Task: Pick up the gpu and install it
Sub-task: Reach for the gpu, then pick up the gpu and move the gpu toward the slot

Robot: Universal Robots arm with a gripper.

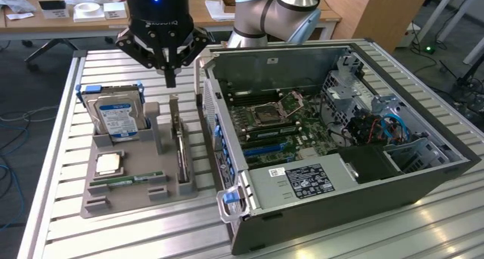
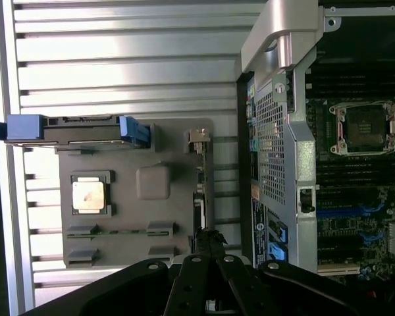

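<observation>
The gpu [image 1: 180, 145] stands on its long edge in a slot of the grey holder tray [image 1: 136, 198], at the tray's side nearest the computer case. From the wrist view I see it edge-on as a thin dark strip [image 2: 199, 174]. My gripper [image 1: 170, 79] hangs above the gpu with its fingers shut together and nothing between them. In the wrist view the gripper [image 2: 209, 237] sits right over the card's edge, and I cannot tell whether it touches.
The open computer case [image 1: 423, 174] lies at the exterior view's right, its motherboard [image 1: 276, 128] and blue slots [image 1: 264, 149] exposed. The tray also holds an upright hard drive [image 1: 117, 116], a CPU [image 1: 108, 164] and a memory stick [image 1: 124, 181]. Slatted aluminium table [image 1: 113, 236] lies all around.
</observation>
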